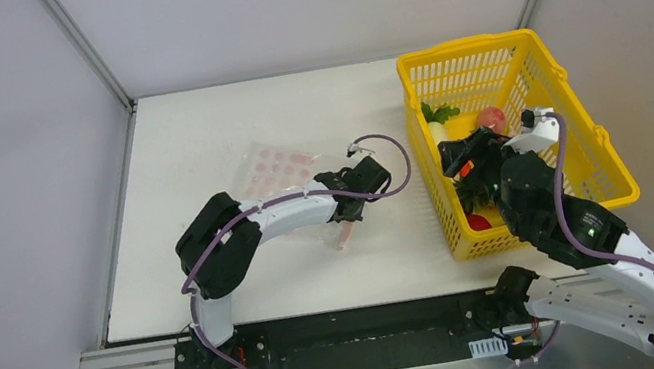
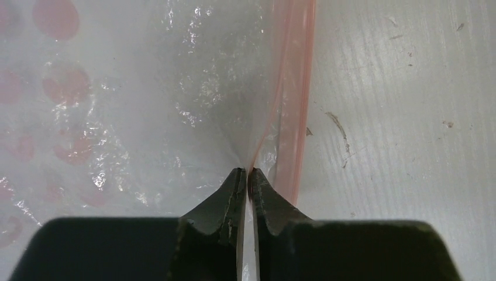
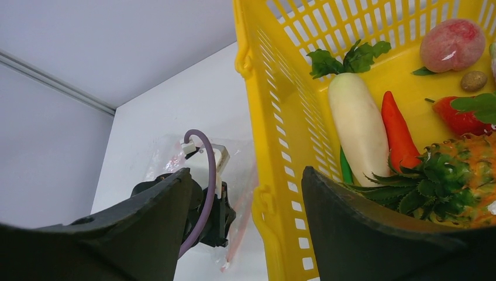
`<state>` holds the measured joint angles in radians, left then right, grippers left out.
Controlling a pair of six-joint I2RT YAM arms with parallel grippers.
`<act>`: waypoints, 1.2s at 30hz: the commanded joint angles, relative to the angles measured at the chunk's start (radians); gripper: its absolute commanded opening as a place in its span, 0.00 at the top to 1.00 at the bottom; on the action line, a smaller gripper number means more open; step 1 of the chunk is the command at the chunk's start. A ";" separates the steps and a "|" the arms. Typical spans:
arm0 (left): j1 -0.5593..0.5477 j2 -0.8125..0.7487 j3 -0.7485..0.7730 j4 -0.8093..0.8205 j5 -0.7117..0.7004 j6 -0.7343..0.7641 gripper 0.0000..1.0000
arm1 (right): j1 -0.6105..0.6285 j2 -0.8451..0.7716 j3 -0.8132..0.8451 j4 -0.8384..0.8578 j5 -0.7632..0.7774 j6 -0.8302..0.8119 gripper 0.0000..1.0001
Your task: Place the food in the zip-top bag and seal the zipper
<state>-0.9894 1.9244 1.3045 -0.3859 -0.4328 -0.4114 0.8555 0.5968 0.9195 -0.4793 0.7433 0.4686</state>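
Note:
The zip-top bag [image 1: 284, 167] lies flat on the white table, clear with pink dots. Its pink zipper [image 2: 292, 88] runs along the edge nearest the basket. My left gripper [image 2: 245, 171] is shut on the bag's film just inside the zipper, and the plastic puckers toward the jaws. The food lies in the yellow basket [image 1: 461, 47]: a white radish [image 3: 360, 126] with green leaves, an orange-red pepper [image 3: 398, 132], a peach [image 3: 451, 44], a pineapple [image 3: 462, 175] and a red piece [image 3: 462, 117]. My right gripper [image 3: 245, 175] is open and empty above the basket's left wall.
The basket stands at the table's right side, close to the right wall panel [image 1: 652, 36]. The left arm [image 1: 278, 215] stretches across the table's middle toward the basket. Bare white table [image 1: 193, 137] lies behind and left of the bag.

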 commanded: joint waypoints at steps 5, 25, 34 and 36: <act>-0.010 -0.048 -0.024 0.005 -0.051 -0.020 1.00 | 0.000 0.017 -0.002 0.013 -0.018 0.015 0.29; -0.011 -0.619 -0.283 -0.002 -0.112 -0.126 1.00 | -0.002 0.241 0.074 0.146 -0.558 0.013 0.37; -0.010 -0.812 -0.342 0.008 -0.009 -0.125 1.00 | -0.001 0.447 0.052 0.339 -0.781 0.098 0.44; -0.010 -0.846 -0.355 0.002 0.007 -0.122 1.00 | -0.002 0.491 0.051 0.368 -0.784 0.120 0.48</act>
<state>-0.9894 1.1564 0.9718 -0.3847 -0.4751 -0.5175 0.8551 1.0428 0.9627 -0.2523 0.0448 0.5323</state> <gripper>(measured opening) 0.009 0.546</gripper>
